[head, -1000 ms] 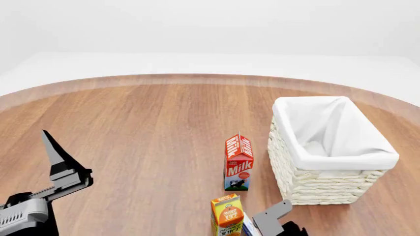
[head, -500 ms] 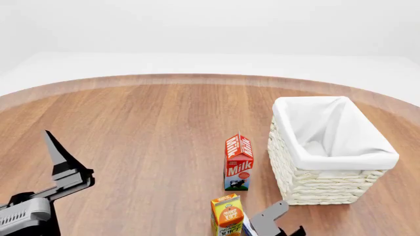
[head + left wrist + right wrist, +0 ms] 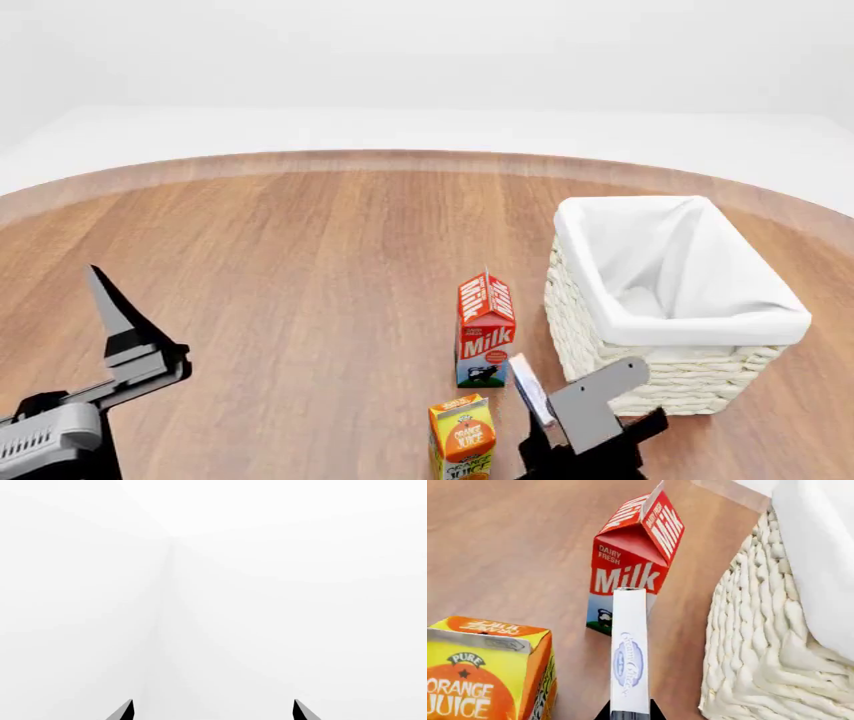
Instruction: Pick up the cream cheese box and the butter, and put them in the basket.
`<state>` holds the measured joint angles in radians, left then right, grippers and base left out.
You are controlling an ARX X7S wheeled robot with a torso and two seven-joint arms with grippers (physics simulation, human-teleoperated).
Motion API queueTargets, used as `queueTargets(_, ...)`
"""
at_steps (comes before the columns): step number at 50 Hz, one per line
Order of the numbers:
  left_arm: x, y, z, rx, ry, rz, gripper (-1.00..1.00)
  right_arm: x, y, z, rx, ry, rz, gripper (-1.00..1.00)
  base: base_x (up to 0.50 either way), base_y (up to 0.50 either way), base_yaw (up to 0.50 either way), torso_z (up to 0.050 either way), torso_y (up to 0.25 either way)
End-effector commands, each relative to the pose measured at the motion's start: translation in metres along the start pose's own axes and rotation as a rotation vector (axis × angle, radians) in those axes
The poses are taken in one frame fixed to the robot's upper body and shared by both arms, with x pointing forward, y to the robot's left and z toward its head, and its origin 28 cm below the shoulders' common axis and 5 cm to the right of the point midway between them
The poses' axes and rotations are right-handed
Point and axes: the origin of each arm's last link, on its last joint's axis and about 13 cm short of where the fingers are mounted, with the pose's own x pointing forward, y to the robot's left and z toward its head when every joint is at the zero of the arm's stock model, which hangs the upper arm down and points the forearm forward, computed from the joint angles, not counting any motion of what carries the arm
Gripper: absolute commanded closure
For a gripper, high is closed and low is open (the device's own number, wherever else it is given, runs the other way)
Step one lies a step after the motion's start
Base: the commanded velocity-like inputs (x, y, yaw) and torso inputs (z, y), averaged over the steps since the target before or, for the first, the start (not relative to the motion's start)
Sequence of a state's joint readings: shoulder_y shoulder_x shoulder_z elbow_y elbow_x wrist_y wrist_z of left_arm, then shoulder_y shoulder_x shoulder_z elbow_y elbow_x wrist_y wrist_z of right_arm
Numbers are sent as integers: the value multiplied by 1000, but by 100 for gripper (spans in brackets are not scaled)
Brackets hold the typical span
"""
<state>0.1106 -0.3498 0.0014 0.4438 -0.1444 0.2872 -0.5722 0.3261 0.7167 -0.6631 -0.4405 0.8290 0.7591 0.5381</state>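
Near-right over the table, our right gripper (image 3: 541, 415) clamps the cream cheese box (image 3: 628, 661), lifted beside the basket (image 3: 627, 375) | left gripper (image 3: 212, 711) spread, empty | basket holds nothing we see; butter not visible; both placements remain.

One milk carton (image 3: 485, 329), one juice carton (image 3: 462, 436), one cream cheese box (image 3: 629, 656), one basket (image 3: 663, 377)

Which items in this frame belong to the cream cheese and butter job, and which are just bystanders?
Belong to the job:
- cream cheese box, held edge-up in the right gripper
- basket, nothing visible inside
- butter: not visible in any view

Just lying about:
- milk carton, upright beside the basket
- orange juice carton, upright near the table's front edge
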Motion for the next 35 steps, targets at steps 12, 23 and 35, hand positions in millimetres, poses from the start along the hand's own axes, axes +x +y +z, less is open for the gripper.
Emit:
queueTargets(12, 1, 2, 1, 16, -13, 6, -100, -72, -13, 50, -87, -293, -68, 100, 0, 0, 0, 0, 1)
queueTargets(23, 2, 3, 3, 16, -16, 8, -100, -94, -32, 76, -97, -384, -178, 100, 0, 0, 0, 0, 0)
queueTargets(35, 2, 3, 3, 16, -19, 8, -100, -114, -59, 108, -116, -491, -328, 100, 0, 0, 0, 0, 1)
